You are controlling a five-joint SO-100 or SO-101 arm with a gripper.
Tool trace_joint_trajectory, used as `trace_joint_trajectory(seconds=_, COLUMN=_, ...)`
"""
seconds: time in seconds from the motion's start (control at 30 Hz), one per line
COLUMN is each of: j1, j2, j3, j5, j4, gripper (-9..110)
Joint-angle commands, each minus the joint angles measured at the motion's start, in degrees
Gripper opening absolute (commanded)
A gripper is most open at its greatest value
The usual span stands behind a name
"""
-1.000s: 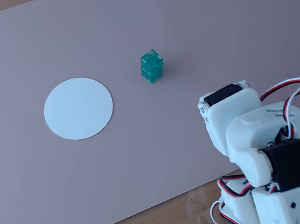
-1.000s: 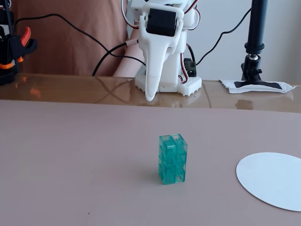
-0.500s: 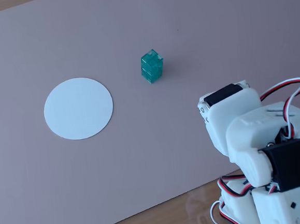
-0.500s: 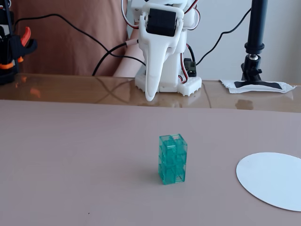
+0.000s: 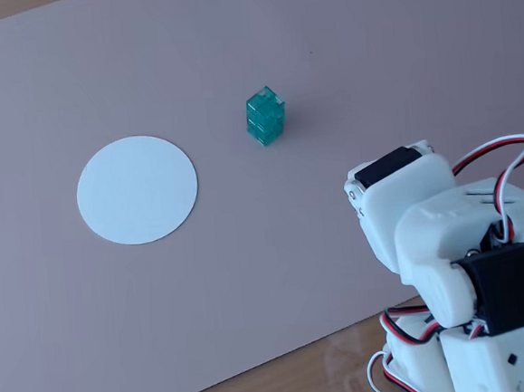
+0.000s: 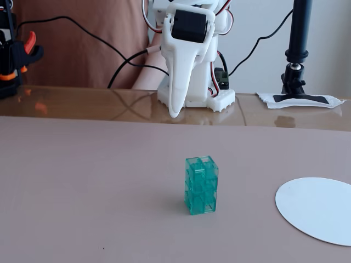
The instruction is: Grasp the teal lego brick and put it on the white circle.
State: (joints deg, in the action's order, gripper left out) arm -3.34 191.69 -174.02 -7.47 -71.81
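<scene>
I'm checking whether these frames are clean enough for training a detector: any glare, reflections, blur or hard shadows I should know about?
In the low fixed view, the glossy tabletop behind the mat mirrors cables and the arm's base; the teal lego brick is sharp, with only a faint soft shadow. In the high fixed view, light is even, the white circle is bright but not blown out, and the brick looks crisp.

In a fixed view, the brick (image 6: 202,185) stands upright on the mat (image 6: 82,181), with the circle (image 6: 318,209) lying flat to its right, apart. My gripper (image 6: 175,107) hangs far behind, at my base (image 6: 194,98).
</scene>
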Motion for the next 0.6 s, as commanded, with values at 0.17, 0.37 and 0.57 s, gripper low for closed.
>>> trace_joint_trajectory(seconds=0.17, j1=2.2, j2=-2.2, j3=8.8, j5=0.9, j4=4.1, gripper=0)
trace_joint_trajectory(seconds=0.37, j1=2.6, j2=-9.8, j3=13.8, j5=1.8, j4=8.0, gripper=0)
trace_joint_trajectory(seconds=0.57, j1=4.0, j2=-17.4, j3=19.5, j5=4.0, j4=7.6, gripper=0)
